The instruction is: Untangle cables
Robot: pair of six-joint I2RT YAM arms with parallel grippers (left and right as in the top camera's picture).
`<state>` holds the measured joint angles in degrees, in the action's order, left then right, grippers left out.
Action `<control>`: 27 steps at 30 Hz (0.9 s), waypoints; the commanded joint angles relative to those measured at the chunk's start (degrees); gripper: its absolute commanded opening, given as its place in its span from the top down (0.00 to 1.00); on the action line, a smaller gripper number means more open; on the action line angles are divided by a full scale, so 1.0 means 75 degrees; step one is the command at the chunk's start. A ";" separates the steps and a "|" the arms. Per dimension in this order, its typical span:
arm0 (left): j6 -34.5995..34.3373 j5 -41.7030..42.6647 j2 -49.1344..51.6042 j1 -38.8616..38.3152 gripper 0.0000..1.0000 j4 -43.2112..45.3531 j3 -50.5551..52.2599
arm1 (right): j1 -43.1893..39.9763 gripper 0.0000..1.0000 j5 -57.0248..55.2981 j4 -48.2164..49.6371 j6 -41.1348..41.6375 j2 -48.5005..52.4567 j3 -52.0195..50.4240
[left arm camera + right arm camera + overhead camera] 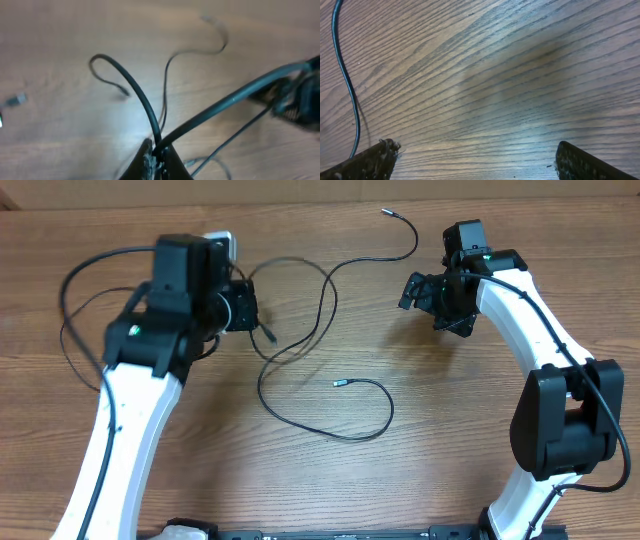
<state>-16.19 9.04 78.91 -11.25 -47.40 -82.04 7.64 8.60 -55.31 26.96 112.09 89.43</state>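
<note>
Thin black cables (322,310) lie in loose loops across the middle of the wooden table. One silvery-tipped end (384,212) lies at the far side, another (338,384) near the middle. My left gripper (262,320) is shut on a cable at the left; the left wrist view shows its fingers (159,159) pinched on black cable (137,95) that arches up and away. My right gripper (418,288) is open and empty, right of the cables. In the right wrist view its fingers (475,157) are wide apart over bare wood, with one cable (347,85) at the left edge.
The thicker black arm wires (80,320) loop at the far left beside the left arm. A small white part of the left arm shows behind its gripper. The right arm's base (565,420) stands at the right.
</note>
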 commanded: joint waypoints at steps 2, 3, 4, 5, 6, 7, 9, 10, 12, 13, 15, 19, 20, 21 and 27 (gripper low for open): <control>-0.0067 -0.0268 -0.0985 -0.0052 0.96 0.0968 -0.0085 | 0.0015 0.00 -0.0020 0.0026 0.0000 -0.0026 -0.0015; -0.0067 -0.0600 -0.1064 -0.0052 0.96 0.1186 -0.0085 | 0.0015 0.00 -0.0020 0.0026 0.0000 -0.0026 -0.0015; -0.0070 -0.0892 -0.1107 -0.0052 0.96 0.1364 -0.0085 | 0.0015 0.00 -0.0020 0.0026 0.0000 -0.0026 -0.0015; -0.0070 -0.1390 -0.1128 -0.0052 0.96 0.1559 -0.0085 | 0.0015 0.00 -0.0020 0.0026 0.0000 -0.0026 -0.0015; -0.0070 -0.1839 -0.1125 -0.0052 0.95 0.1676 -0.0085 | 0.0015 0.00 -0.0023 0.0026 0.0000 -0.0026 -0.0015; -0.0070 -0.2334 -0.1107 -0.0052 0.96 0.1757 -0.0085 | 0.0015 0.00 -0.0020 0.0026 0.0000 -0.0026 -0.0015; -0.0076 -0.3532 -0.1026 -0.0041 0.96 0.1781 -0.0082 | 0.0015 0.00 -0.0020 0.0026 0.0000 -0.0026 -0.0017; -0.0181 -0.4450 -0.0906 -0.0038 0.95 0.1801 -0.0082 | 0.0015 0.00 -0.0020 0.0026 0.0000 -0.0026 -0.0017; -0.0510 -0.5808 -0.0644 -0.0038 0.95 0.1818 -0.0082 | 0.0015 0.00 -0.0020 0.0026 0.0000 -0.0026 -0.0017; -0.0647 -0.6347 -0.0481 -0.0032 0.96 0.1821 -0.0082 | 0.0015 0.00 -0.0020 0.0026 0.0000 -0.0026 -0.0015; -0.0647 -0.6939 -0.0052 0.0117 0.96 0.1848 -0.0082 | 0.0015 0.00 -0.0020 0.0026 0.0000 -0.0026 -0.0017; -0.0644 -0.6123 0.0880 0.0863 0.96 0.1810 -0.0082 | 0.0015 0.00 -0.0020 0.0026 0.0000 -0.0026 -0.0015; -0.0644 -0.5362 0.1201 0.1262 0.96 0.1766 -0.0082 | 0.0015 0.00 -0.0023 0.0026 0.0000 -0.0026 -0.0015; -0.0647 -0.4622 0.1495 0.1670 0.96 0.1638 -0.0082 | 0.0015 0.00 -0.0020 0.0026 0.0000 -0.0026 -0.0017; -0.0956 -0.3488 0.2579 0.2970 0.96 0.0883 -0.0082 | 0.0015 0.00 -0.0020 0.0026 0.0000 -0.0026 -0.0015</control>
<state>-21.30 -23.05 95.22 7.55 -39.22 -82.15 7.62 8.60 -55.29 26.96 112.09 89.43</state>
